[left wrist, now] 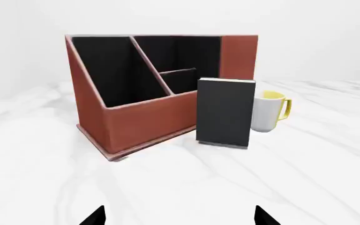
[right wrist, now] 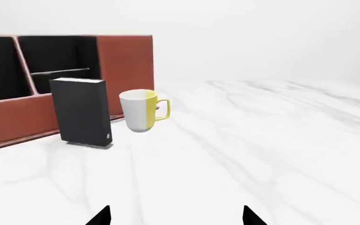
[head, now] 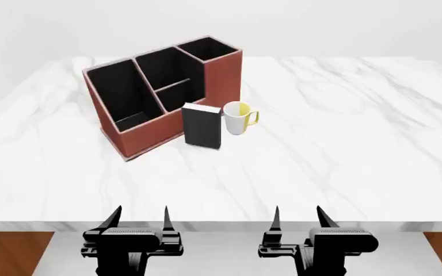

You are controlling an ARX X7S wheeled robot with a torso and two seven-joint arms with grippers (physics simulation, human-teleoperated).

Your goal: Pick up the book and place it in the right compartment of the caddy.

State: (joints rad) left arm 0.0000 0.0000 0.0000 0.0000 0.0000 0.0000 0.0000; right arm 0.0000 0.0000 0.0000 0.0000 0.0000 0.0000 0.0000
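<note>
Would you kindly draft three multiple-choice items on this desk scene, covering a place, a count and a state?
1. Where does the book stand?
A. Inside the caddy
B. On the table in front of the caddy, beside the mug
C. On the mug

2. How many sections does the caddy have?
A. Two
B. Four
C. Five

3. How are the left gripper and right gripper?
A. Both open, holding nothing
B. Left shut on the book
C. Right shut on the mug

Answers: 1 B, the book stands upright on the marble; 2 B, dividers split it in four; 3 A, both hang spread near the table edge.
</note>
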